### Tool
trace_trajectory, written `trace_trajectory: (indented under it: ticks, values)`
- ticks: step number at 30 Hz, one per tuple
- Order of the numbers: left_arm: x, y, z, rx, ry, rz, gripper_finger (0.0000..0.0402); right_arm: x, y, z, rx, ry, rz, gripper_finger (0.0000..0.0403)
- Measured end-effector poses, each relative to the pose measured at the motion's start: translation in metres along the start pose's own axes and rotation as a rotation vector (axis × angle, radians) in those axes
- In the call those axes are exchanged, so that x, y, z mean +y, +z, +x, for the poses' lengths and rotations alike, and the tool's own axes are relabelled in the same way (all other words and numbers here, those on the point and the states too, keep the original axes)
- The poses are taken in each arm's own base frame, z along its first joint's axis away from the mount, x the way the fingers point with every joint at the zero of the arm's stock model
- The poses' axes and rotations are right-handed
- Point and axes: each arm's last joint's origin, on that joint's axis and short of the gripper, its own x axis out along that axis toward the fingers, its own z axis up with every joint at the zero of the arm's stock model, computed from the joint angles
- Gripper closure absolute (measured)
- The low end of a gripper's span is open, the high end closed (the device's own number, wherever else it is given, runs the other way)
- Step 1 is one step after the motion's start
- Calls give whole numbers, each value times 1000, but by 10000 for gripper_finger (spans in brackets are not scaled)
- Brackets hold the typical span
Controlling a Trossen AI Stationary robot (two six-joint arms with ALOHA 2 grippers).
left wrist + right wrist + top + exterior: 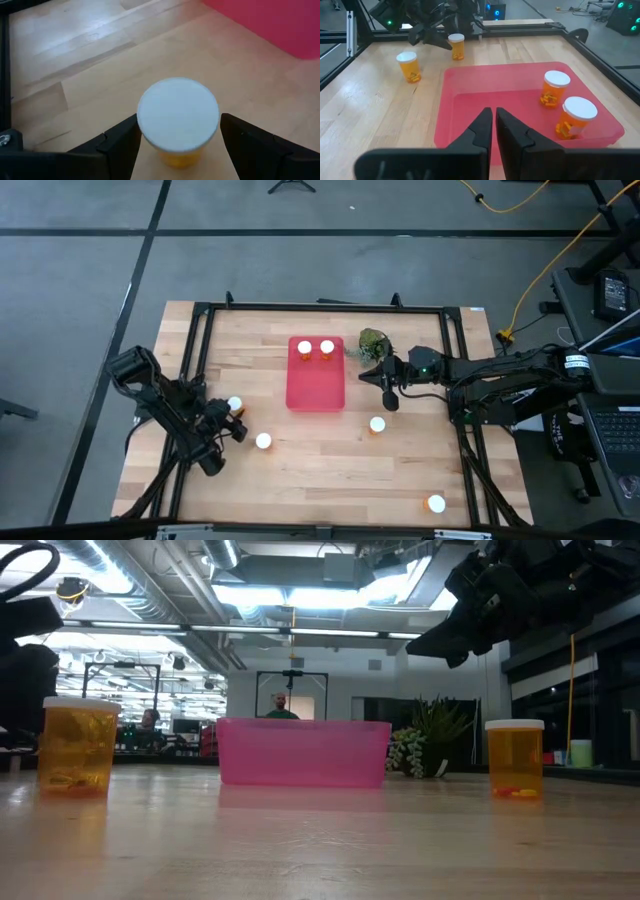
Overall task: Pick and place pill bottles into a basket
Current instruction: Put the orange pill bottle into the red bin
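Note:
The red-pink basket (315,385) lies mid-table with two orange pill bottles (305,348) (327,347) standing in its far end; both show in the right wrist view (554,89) (576,117). My left gripper (237,423) is open at the table's left, its fingers on either side of a standing white-capped bottle (177,117), which also shows in the high view (234,405). Another bottle (263,441) stands just beside it. My right gripper (494,125) is shut and empty, held above the table at the basket's right edge (390,395).
A small green plant (372,342) stands at the basket's far right corner. Loose bottles stand right of the basket (377,424) and near the front right corner (436,503). A black frame (320,308) runs around the table.

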Motion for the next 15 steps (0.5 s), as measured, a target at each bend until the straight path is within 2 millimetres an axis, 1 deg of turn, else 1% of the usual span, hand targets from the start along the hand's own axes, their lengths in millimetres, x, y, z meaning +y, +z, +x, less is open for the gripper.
trace_trajectory:
  ticks: [7, 15]
  values:
    - [4, 1, 8, -11, 29, -2, 139, 0, 0, 0, 0, 0, 0, 374]
    - [3, 0, 8, -8, 18, -4, 143, 0, 0, 0, 0, 0, -1, 374]
